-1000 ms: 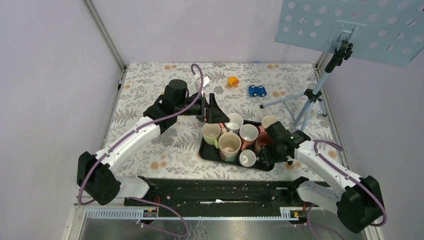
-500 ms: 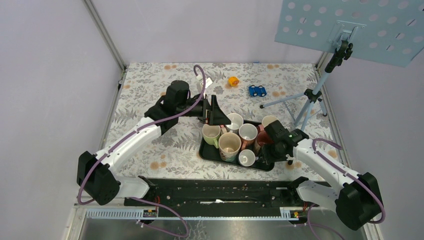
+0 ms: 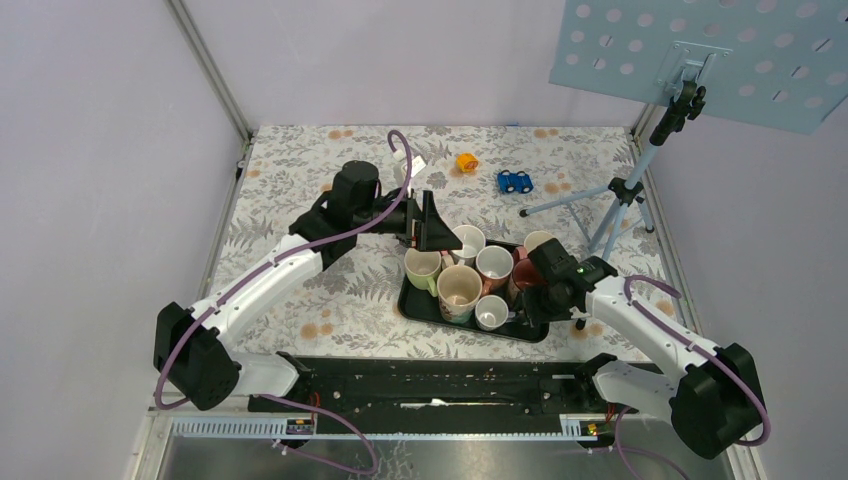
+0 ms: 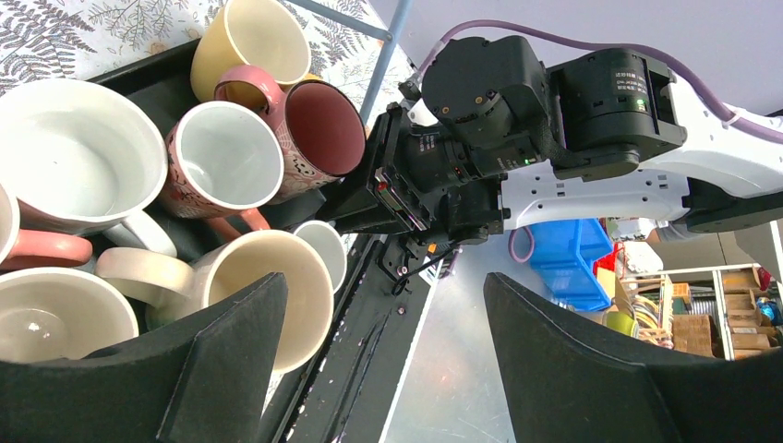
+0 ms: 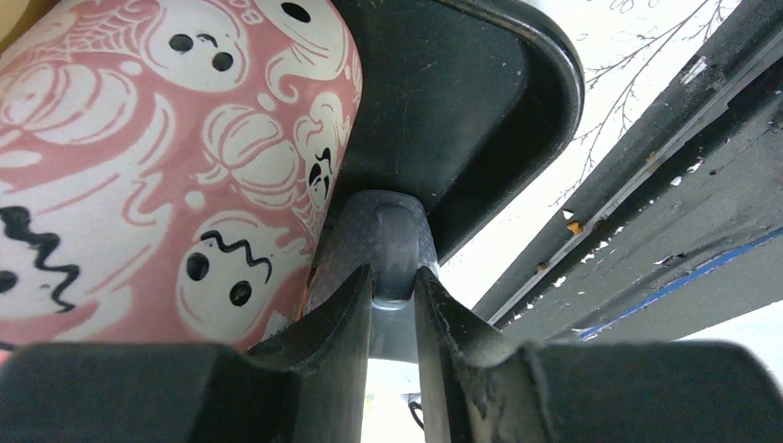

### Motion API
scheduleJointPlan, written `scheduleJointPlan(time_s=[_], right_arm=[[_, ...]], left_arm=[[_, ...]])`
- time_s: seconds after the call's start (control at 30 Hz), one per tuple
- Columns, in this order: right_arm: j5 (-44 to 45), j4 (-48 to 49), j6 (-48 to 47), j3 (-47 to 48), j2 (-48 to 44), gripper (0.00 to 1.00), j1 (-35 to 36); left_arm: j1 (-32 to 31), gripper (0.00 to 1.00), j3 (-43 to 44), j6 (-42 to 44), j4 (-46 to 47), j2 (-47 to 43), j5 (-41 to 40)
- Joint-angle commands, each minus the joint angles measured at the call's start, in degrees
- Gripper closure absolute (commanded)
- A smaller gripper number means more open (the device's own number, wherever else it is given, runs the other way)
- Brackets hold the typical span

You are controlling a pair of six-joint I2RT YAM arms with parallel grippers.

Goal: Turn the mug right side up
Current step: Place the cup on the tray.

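While left pincer (image 4: 383, 295) gapes, seemingly eight mugs (image 3: 460, 290), one tray (image 3: 415, 306), right pincer (image 5: 394, 277) state unclear

The pink ghost-print mug (image 5: 138, 166) at the left of my right wrist view looks glazed and glossy. I read the black tray (image 5: 462, 101) beside it as smooth, faintly scuffed plastic. The floral table cover (image 3: 290, 160) looks matt.

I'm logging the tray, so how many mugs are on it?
8 on the black tray: white mug, pink-handled mug, yellow mug at back; green mug, pink mug, ghost mug mid-row; big cream mug, small white mug in front. Another may be hidden.
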Motion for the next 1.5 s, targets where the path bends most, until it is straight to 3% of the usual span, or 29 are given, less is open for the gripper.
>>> scheduleJointPlan(time_s=[0.0, 1.07, 1.47], right_arm=[[-0.72, 0.54, 0.04, 2.09, 0.41, 0.7, 0.39], [-1.35, -4.27, 0.32, -2.99, -12.83, 0.7, 0.41], [3.82, -11.7, -11.24, 2.89, -20.04, 0.69, 0.4]], left_arm=[[-0.33, 0.18, 1.77, 1.1, 1.42, -1.59, 0.06], [-0.4, 0.18, 2.28, 1.75, -0.86, -1.57, -2.05], [-0.17, 0.17, 4.27, 4.82, -8.29, -4.81, -14.01]])
